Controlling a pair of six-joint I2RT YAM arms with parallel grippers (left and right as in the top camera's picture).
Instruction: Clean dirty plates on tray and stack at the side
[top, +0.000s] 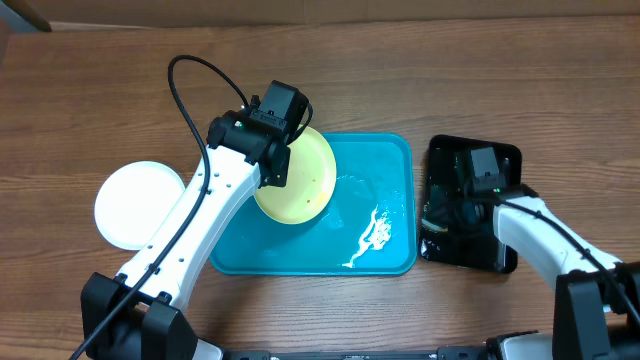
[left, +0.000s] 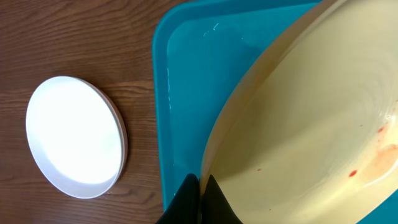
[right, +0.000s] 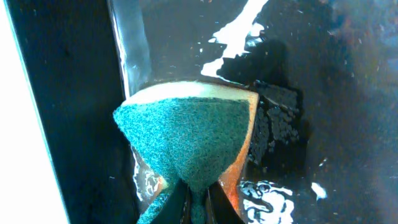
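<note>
My left claw (left: 200, 190) is clamped on the rim of the pale yellow-green plate (left: 311, 124), its two fingers pinched together on the edge with the plate wall between them. The plate is tilted steeply, its low edge in the air above the blue tray (top: 385, 160) and its high edge up by my wrist. From overhead it sits over the far-left part of the tray. Its inner face carries reddish-orange smears (left: 376, 149), a few small specks and one paler, wider patch near the rim.

The tray's floor is wet. A white foamy streak (top: 372, 235) runs across its near-right part, well apart from the plate.

To the left of the tray, out on the wooden desk (top: 100, 100), lie the white plates (left: 74, 134). They rest flat, and a second rim shows just under the top one on its right side. They look clean from here. The stack lies near the tray's left edge but does not touch it.

My right claw (right: 198, 193) is over the black glossy tray (top: 445, 155), which stands just to the right of the blue one. It is squeezed tight on a sponge (right: 186, 143), the teal scrub face bunched in between the fingers and a yellow layer showing along the top. The black tray under it glistens with water and patches of white foam.
</note>
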